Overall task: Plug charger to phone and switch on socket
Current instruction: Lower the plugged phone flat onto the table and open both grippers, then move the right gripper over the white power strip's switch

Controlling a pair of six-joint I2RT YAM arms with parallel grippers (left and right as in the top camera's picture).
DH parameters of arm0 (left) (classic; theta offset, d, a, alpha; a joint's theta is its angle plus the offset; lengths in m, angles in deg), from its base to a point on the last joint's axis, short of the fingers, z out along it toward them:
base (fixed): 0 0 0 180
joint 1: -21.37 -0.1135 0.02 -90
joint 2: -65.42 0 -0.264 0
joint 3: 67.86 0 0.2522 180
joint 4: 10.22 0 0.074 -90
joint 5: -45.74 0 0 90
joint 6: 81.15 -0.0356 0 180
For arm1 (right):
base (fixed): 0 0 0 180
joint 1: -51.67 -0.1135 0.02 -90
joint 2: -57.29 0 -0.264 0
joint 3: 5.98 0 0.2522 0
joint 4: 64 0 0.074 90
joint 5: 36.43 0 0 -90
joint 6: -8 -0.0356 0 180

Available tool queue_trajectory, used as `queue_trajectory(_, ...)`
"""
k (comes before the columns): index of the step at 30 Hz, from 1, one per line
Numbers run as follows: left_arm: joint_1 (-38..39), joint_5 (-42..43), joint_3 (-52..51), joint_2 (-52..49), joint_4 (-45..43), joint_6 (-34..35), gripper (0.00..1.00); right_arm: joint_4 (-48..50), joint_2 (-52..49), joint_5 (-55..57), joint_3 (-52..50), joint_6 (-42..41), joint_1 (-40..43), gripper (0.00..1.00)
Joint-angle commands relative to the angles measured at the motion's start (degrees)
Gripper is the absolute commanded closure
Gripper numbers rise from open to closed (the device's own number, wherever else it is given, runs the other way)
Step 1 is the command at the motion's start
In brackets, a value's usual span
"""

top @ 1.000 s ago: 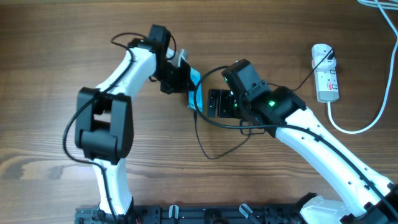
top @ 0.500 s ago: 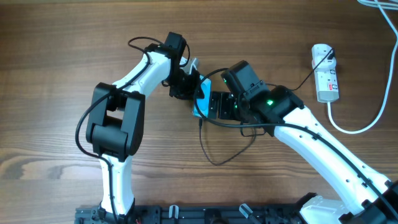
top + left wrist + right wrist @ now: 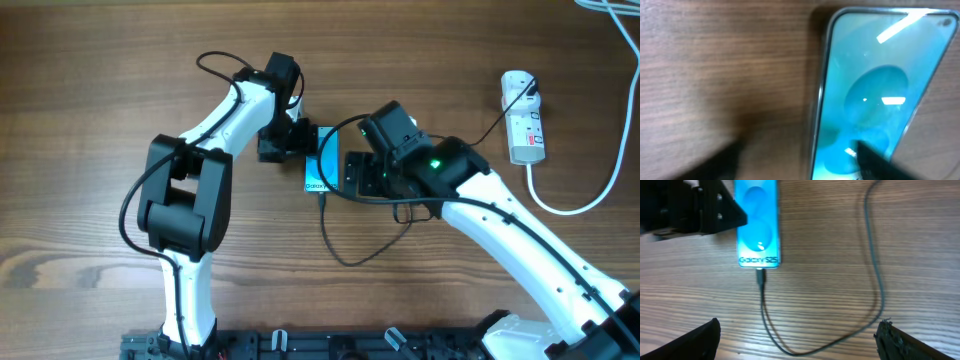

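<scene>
Charger point(image 3: 761, 280) tip sits in the Galaxy end of the phone point(image 3: 758, 225); my right claw point(image 3: 800, 340) hangs released, left claw point(image 3: 797, 157) spread wide beside the phone.

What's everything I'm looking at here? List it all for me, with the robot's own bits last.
table: one, brown wood, under everything.
phone: one, teal screen with white edge, flat on the table at centre, between the two grippers.
charger: one, thin black cable, tip at the phone's bottom edge, looping over the table and up to the socket.
socket: one, white strip with red markings, far right.
white cord: one, thick, curving from the socket to the right edge.
left arm: one, white and black, reaching in from the left.
right arm: one, white and black, reaching in from the right.
left gripper: one, black, open, beside the phone.
right gripper: one, black, open, empty.
</scene>
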Motion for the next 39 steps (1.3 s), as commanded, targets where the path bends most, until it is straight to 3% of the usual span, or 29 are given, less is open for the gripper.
queue_trajectory(1, -0.90, -9.33, 2.16, 4.68, 3.39, 4.04, 0.00, -0.92, -0.87, 2.62, 1.51, -0.55, 3.98, 0.00)
queue_trajectory(5, -1.68, -10.32, 5.57, 17.42, 5.20, 6.64, 0.00, -3.17, -0.50, 5.14, 3.96, 5.27, 9.11, 0.00)
queue_trajectory(9, -2.25, -10.99, 5.73, 30.58, 4.07, 6.80, 0.00, -7.93, -0.50, 11.54, 8.15, 4.83, 19.04, 0.00)
queue_trajectory(11, -2.23, -11.15, 5.73, 36.46, 4.13, 6.80, 0.00, -5.73, -0.63, 16.63, 8.24, 4.79, 27.67, 0.00)
queue_trajectory(16, -2.23, -11.15, 5.73, 45.27, 4.15, 6.80, 0.00, 3.26, -2.10, 17.53, 8.15, 5.60, 41.92, 0.00)
queue_trajectory(23, -2.23, -11.15, 5.73, 47.39, 4.15, 6.80, 0.00, 11.78, -8.48, 19.15, 8.13, 5.22, 52.35, 0.00)
queue_trajectory(35, -2.23, -11.15, 5.73, 47.39, 4.15, 6.80, 0.00, 27.36, -25.03, 12.74, 8.13, 16.46, 55.36, 0.00)
queue_trajectory(39, -2.23, -11.15, 5.73, 47.39, 4.15, 6.80, 0.00, 27.71, -26.77, 8.66, 8.07, 17.79, 57.59, 0.00)
